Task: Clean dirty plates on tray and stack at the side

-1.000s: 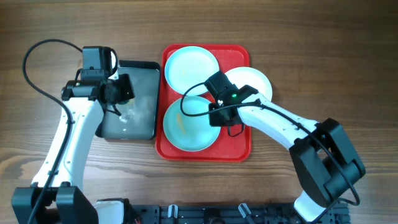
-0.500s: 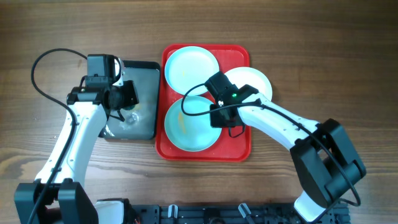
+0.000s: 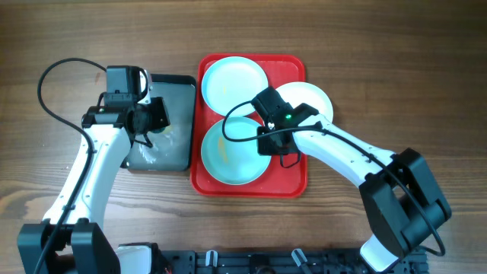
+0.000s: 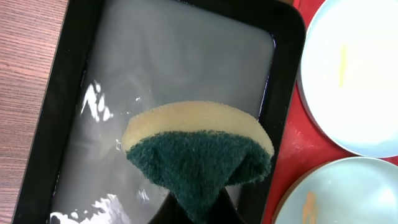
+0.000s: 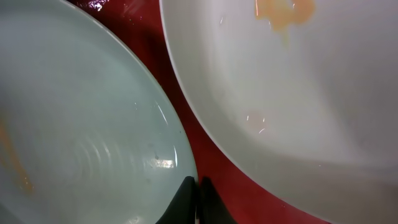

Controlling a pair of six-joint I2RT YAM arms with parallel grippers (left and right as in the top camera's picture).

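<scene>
The red tray point(image 3: 295, 179) sits mid-worktop and carries three plates. The far blue plate point(image 3: 234, 82) lies in its far left corner, the near blue plate point(image 3: 228, 156) in its near left corner, and the white plate point(image 3: 312, 99) overhangs the right rim. The right gripper point(image 5: 198, 198), fingers pressed together, sits at the near blue plate's right rim, between it and the white plate; whether it pinches that rim cannot be told. The left gripper point(image 4: 195, 211) pinches a sponge point(image 4: 199, 149) over the water-filled black pan point(image 3: 176, 95) beside the tray's left edge.
</scene>
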